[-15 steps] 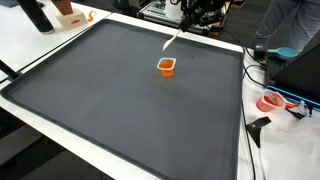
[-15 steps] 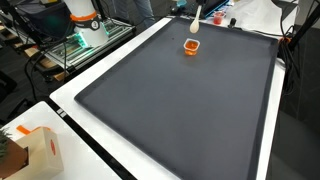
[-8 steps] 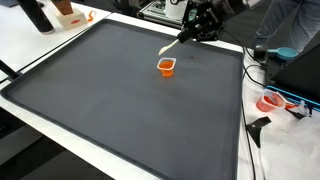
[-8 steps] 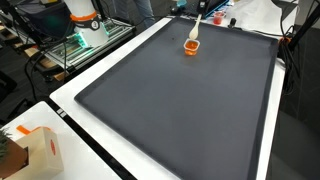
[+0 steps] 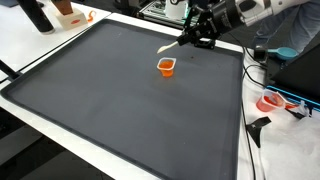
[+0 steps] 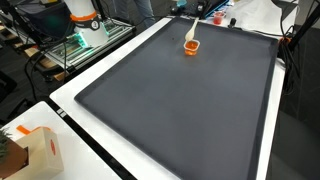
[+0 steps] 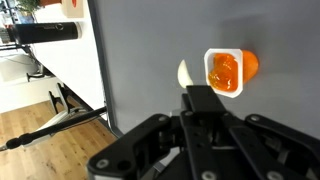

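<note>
A small orange cup [image 5: 166,66] with a white rim stands on the dark mat [image 5: 120,100] near its far edge; it also shows in an exterior view [image 6: 190,46] and in the wrist view [image 7: 228,72]. My gripper [image 5: 191,38] hangs just above and behind the cup, shut on a white spoon [image 5: 168,46] that slants down from the fingers. In the wrist view the spoon's pale tip [image 7: 187,73] sticks out past my gripper [image 7: 200,100], right beside the cup's rim. The tip does not touch the mat.
A white border [image 6: 70,95] frames the mat. A cardboard box [image 6: 25,150] sits on the white table at one corner. An orange dish [image 5: 270,101] and cables lie off the mat's side. Equipment racks [image 6: 80,40] stand beyond the edge.
The gripper has come down with the spoon, tilting it flatter, so its tip now lies closer to the orange cup. The cup has not moved.
</note>
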